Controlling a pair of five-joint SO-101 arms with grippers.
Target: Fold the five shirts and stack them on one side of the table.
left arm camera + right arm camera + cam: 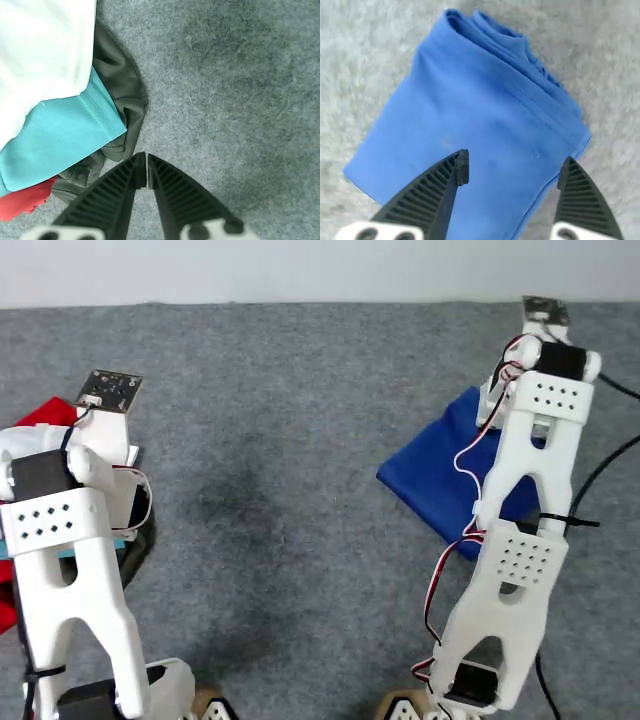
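From the high view, the grey tabletop (280, 440) carried a folded blue shirt (430, 475) on its right side, partly hidden beneath the right arm (530, 490). At the left edge, a red shirt (45, 412) showed in a heap of clothes under the left arm (60, 540). The two lots of clothing lay well apart, with bare grey surface between them.

In the left wrist view, the left gripper (146, 170) had its jaws pressed together at the tips and held nothing. It hung over the grey surface just beside the heap. Nearest the tips was a crumpled dark olive shirt (117, 85). A teal shirt (60, 135) lay on that, and a white shirt (40, 55) covered the teal one. A corner of the red shirt (20, 205) stuck out underneath.

In the right wrist view, the right gripper (515, 170) was spread wide with nothing between its fingers. It sat directly over the folded blue shirt (485, 115), whose layered fold edges lay on the side away from the fingers. The fingertips were not touching the cloth.
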